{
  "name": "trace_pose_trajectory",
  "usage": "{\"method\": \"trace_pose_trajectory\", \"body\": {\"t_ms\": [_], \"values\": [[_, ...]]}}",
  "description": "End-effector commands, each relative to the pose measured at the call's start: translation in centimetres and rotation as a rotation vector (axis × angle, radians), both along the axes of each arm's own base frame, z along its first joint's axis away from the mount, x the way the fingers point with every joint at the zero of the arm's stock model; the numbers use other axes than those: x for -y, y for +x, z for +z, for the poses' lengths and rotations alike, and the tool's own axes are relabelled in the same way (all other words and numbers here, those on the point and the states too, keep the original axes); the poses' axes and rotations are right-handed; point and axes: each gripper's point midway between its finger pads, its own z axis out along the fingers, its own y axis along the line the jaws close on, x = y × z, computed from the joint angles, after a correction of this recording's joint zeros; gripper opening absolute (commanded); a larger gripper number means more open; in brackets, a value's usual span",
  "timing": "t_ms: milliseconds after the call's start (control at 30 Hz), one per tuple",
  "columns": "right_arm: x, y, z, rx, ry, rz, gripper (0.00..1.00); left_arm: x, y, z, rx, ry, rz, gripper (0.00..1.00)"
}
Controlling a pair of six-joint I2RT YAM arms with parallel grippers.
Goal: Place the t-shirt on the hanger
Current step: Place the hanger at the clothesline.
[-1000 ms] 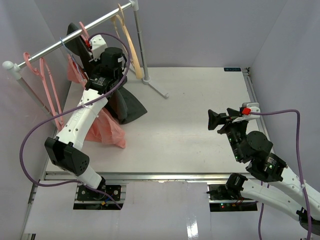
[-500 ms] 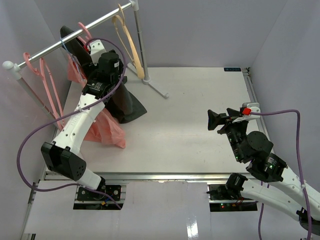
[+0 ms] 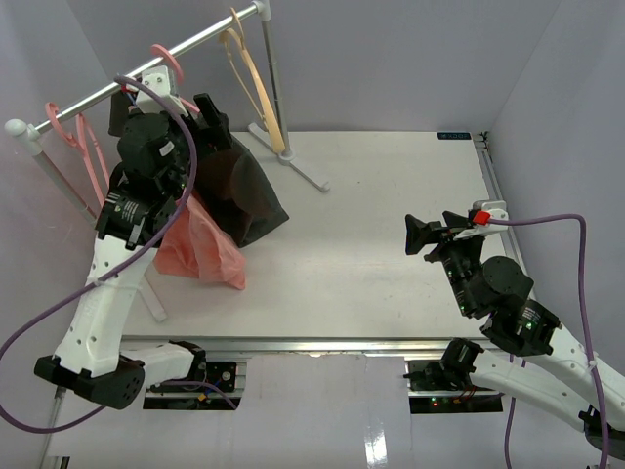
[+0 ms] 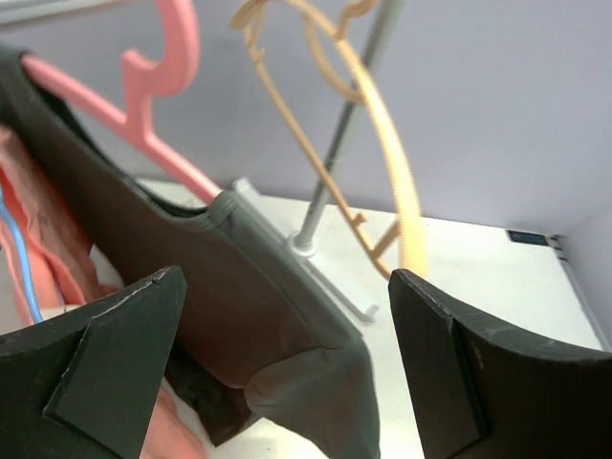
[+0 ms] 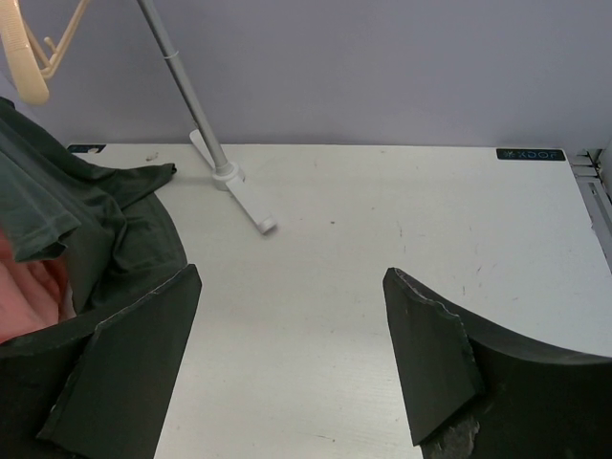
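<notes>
Under the grey metal rail, the charcoal-black cloth t-shirt hangs on the salmon-pink plastic hanger, so the left pincer, wide open and empty beside it, should retreat straight without snagging cloth; the right pincer idles open, empty.

the t-shirt is plain dark charcoal, with no print. the hanger is salmon pink, and the other hanger is tan-yellow. the garment is salmon pink too. the tabletop is off-white, the rail silver, the cables purple. the left hand and the right hand are matte black.
</notes>
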Motion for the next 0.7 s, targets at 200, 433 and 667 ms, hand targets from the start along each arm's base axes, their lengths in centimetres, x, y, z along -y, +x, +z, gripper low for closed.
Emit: {"method": "trace_pose_trajectory", "body": {"t_ms": [200, 433, 667], "values": [[-2.3, 1.2, -2.9, -0.081, -0.038, 0.005, 0.9, 12.7, -2.9, -2.1, 0.003, -0.035, -0.614, 0.98], [-3.0, 1.4, -5.0, -0.126, -0.03, 0.002, 0.9, 18.7, -5.7, -7.3, -0.011, 0.026, -0.665, 0.98], [-3.4, 0.9, -6.5, -0.203, -0.003, 0.019, 0.9, 18.6, -8.3, -17.0, -0.105, -0.061, -0.669, 0.98]]}}
